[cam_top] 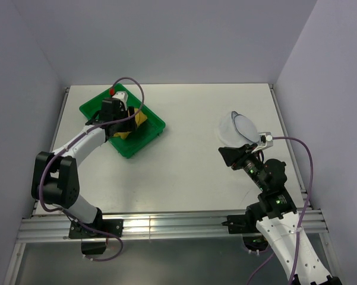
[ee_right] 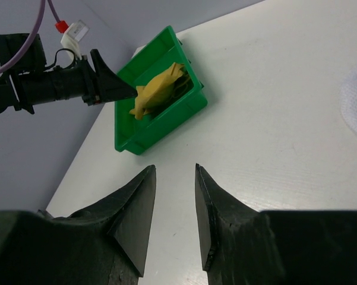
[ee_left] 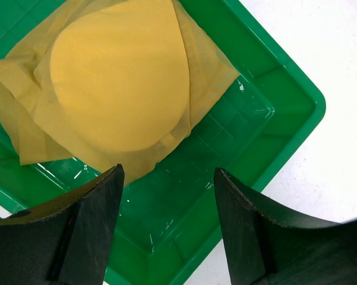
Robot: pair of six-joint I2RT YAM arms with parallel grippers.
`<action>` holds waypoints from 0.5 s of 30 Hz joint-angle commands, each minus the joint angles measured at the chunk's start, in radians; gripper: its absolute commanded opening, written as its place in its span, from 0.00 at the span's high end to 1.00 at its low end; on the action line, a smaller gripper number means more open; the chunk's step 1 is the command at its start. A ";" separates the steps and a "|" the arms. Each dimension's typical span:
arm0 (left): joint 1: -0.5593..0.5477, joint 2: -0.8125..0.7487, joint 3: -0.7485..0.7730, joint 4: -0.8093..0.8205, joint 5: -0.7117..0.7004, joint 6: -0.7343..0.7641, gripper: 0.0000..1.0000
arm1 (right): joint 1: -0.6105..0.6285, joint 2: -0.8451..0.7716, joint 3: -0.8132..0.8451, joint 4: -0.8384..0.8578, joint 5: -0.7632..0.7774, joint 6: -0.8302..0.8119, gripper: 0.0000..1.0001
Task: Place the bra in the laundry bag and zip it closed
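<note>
Lying cup-up, bra (ee_left: 119,77) in tray (ee_left: 273,113)

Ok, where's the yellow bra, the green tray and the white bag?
bra (ee_left: 119,77): left wrist view, middle of the rounded cup.
tray (ee_right: 160,127): right wrist view, its outer side wall.
bag (cam_top: 236,126): top view, its white mesh top.

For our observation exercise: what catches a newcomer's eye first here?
The bright green tray at far left stands out, with the mustard-yellow bra lying inside and the left gripper open above it. On the right, the white mesh laundry bag lies near the right gripper.
</note>
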 commanded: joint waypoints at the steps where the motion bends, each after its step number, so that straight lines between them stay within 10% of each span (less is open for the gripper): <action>1: -0.003 0.008 0.030 0.056 -0.006 0.033 0.31 | -0.004 -0.003 0.009 0.008 -0.014 -0.009 0.60; 15: -0.003 0.065 0.058 0.064 -0.006 0.053 0.29 | -0.004 0.002 0.011 0.005 -0.016 -0.003 0.58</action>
